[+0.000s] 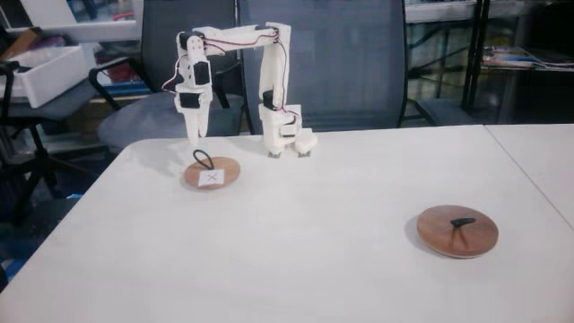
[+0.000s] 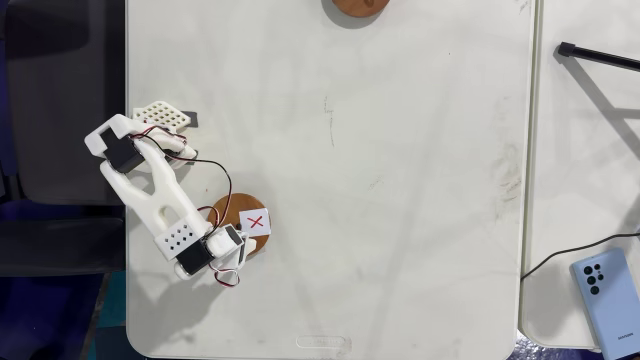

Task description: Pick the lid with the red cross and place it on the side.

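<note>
On the white table (image 1: 296, 242), office chairs (image 1: 323, 63) behind.

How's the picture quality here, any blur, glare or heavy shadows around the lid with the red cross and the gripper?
In a fixed view from the front, soft and slightly hazy: the lid with the red cross shows a faint X, with only a faint shadow beneath the gripper. In a fixed view from above, sharper: the X reads crisply, and the white table shows mild sheen.

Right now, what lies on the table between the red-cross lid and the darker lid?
Nothing: in a fixed view, only bare white table lies between the lid with the red cross and the darker lid.
</note>
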You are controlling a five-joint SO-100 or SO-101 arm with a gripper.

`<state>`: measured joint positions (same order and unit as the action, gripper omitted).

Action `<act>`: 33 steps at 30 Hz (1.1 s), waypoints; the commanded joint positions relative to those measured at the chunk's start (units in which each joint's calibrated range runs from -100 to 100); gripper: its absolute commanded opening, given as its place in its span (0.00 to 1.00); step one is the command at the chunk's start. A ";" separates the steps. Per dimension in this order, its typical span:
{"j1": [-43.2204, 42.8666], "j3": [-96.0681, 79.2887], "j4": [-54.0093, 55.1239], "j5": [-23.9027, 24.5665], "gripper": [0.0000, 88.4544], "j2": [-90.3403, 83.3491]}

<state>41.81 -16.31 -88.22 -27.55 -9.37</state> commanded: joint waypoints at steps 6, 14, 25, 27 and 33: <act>0.05 1.36 -0.41 -1.88 0.23 -0.21; 0.05 1.08 -0.41 -1.93 0.23 -0.30; -0.02 -2.00 0.44 -1.98 0.23 -1.07; 0.05 -3.45 0.53 -1.98 0.23 -1.15; 0.05 -4.36 0.96 -1.93 0.23 -1.07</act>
<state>41.74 -20.54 -88.13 -29.31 -9.37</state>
